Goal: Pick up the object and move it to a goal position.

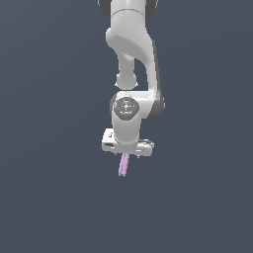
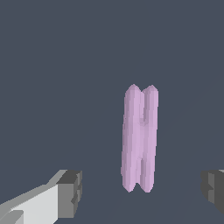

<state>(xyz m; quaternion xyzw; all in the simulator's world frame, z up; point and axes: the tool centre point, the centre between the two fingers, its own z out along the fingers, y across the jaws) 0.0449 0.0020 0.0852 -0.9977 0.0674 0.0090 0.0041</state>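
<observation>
The object point(image 2: 140, 140) is a slim pale pink-lilac stick with a groove along its length, like two thin bars joined. In the wrist view it sits between my two dark fingertips point(image 2: 70, 192), with a clear gap on each side and neither pad touching it. My gripper point(image 2: 142, 192) is open, wider than the stick. In the exterior view the object point(image 1: 123, 164) pokes out just below the white hand of my gripper point(image 1: 126, 154), which hangs straight over it. There the fingers themselves are hard to make out.
A plain dark grey-blue surface point(image 1: 197, 207) fills both views. The white arm point(image 1: 131, 49) rises straight up behind the hand. No other objects or markers show.
</observation>
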